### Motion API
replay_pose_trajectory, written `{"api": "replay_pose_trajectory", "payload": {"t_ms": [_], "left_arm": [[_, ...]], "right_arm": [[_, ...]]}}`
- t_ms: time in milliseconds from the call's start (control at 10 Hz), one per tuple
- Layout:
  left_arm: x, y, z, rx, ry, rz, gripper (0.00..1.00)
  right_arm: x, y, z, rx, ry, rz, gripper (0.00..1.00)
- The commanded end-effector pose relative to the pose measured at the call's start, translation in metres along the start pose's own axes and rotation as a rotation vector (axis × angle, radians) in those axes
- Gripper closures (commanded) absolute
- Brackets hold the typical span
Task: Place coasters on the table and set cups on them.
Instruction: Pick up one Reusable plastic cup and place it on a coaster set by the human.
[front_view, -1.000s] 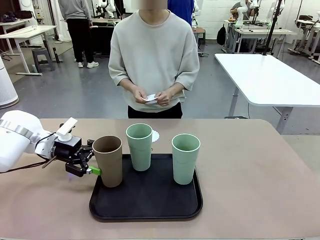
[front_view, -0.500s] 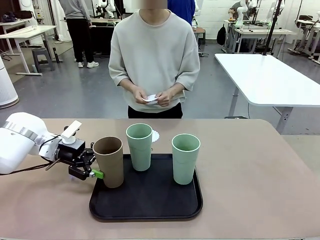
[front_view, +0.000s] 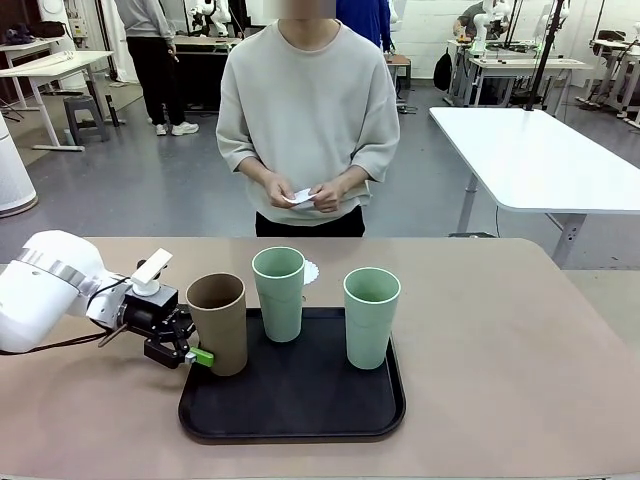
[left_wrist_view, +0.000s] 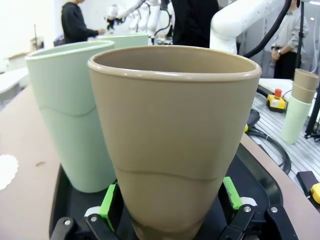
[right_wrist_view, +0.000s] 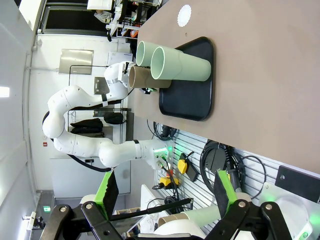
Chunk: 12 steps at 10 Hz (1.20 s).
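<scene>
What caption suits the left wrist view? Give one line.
Open left gripper straddling the brown cup on the black tray, a mint cup alongside.

I worked in a robotics lab, not a home. Beyond my wide beige-tan matte table (front_view: 500, 360) ran a bare grey hard floor (front_view: 130, 190). A large white-topped work table on metal legs (front_view: 530, 150) stood to the right, and a white desk (front_view: 50, 65) with a grey stool (front_view: 88, 112) sat farther back. A person in dark trousers (front_view: 158, 60) stood among those benches. My white jointed left arm (front_view: 45, 290) reached over the table. Beside the table lay a slotted grey aluminium base plate (left_wrist_view: 300, 155), where thick black cables (left_wrist_view: 272, 145) trailed past a yellow box with a red stop button (left_wrist_view: 275, 101).
</scene>
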<state>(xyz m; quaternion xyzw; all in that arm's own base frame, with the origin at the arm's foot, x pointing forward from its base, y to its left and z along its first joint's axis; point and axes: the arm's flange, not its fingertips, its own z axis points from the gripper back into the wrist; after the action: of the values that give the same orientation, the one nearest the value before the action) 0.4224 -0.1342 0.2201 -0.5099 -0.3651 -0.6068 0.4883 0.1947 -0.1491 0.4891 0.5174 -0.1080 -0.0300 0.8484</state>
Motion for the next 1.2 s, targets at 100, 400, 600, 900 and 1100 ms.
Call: {"api": "replay_pose_trajectory", "payload": {"t_ms": [100,400,600,900,1100], "left_arm": [[-0.004,0.000,-0.013,-0.003,0.010,-0.022,0.00],[-0.004,-0.002,-0.021,-0.029,-0.016,-0.042,0.00],[-0.001,-0.001,-0.018,-0.027,-0.049,-0.047,0.59],[0.004,-0.002,-0.014,-0.024,-0.058,-0.047,1.00],[0.022,-0.012,-0.010,-0.010,-0.066,-0.048,1.00]], "right_arm": [[0.000,-0.001,0.000,0.008,0.002,-0.001,0.00],[0.000,-0.001,0.000,0.008,0.002,-0.001,0.00],[0.000,-0.001,0.000,0.008,0.002,-0.001,0.00],[0.000,-0.001,0.000,0.008,0.002,-0.001,0.00],[0.000,-0.001,0.000,0.008,0.002,-0.001,0.00]]}}
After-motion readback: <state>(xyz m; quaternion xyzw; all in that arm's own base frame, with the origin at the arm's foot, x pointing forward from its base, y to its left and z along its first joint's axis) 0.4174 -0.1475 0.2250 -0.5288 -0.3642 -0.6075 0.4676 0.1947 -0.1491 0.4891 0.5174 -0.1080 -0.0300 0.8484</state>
